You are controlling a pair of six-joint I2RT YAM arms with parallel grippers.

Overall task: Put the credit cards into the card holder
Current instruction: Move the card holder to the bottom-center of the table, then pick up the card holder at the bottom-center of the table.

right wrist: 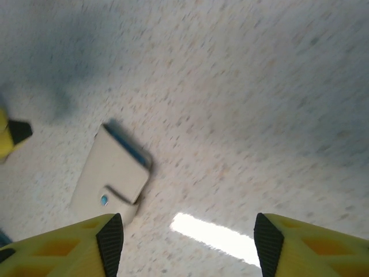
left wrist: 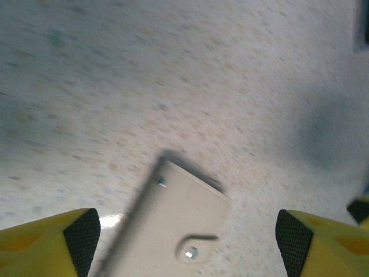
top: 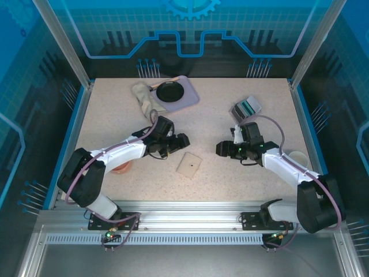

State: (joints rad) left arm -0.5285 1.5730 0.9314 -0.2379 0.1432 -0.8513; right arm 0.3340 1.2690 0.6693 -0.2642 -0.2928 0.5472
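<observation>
Your card holder (top: pixel 189 165) lies shut at centre frame, near both open claws: left gripper (top: pixel 184 140), right gripper (top: pixel 220 149). The credit cards (top: pixel 248 107) sit upper right, seemingly on edge. Pinch the flat holder carelessly and it could skid away unopened.

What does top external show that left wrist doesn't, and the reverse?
Top external: the credit cards in a grey tray, a dark plate and a cloth. Left wrist: a close look at the snap and strap of the card holder, between the yellow fingers of the open left gripper. Both: the closed card holder lying flat on the speckled table.
</observation>
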